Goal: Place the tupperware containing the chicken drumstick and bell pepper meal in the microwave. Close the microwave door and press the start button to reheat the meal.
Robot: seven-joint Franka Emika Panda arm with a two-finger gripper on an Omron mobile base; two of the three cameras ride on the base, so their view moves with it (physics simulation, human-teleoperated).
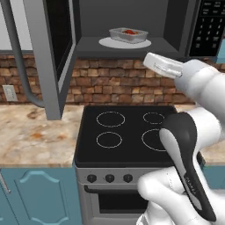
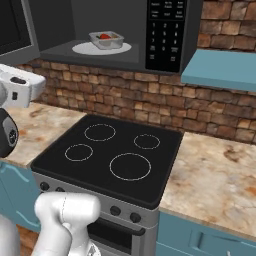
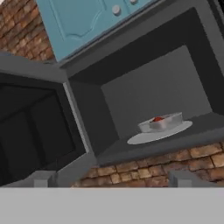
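The microwave (image 1: 176, 26) hangs above the stove with its cavity open. Inside, the clear tupperware (image 1: 128, 35) with red food rests on the white turntable plate (image 1: 110, 43). In the hand view the tupperware (image 3: 161, 122) sits right of centre. The microwave door (image 1: 48, 57) stands swung out to the left, its curved bar handle (image 1: 17, 61) facing the room. The black keypad (image 1: 210, 28) is on the right. My gripper (image 3: 113, 179) is open and holds nothing. It points up at the cavity from below and in front, and my white hand (image 1: 161, 66) is just under the cavity's front edge.
A black stove (image 1: 118, 132) with four burner rings sits directly under the microwave. Marble counters (image 2: 220, 170) flank it, with a brick wall (image 1: 114, 83) behind. A blue cabinet (image 2: 220, 67) juts out right of the microwave. The open door overhangs the left counter.
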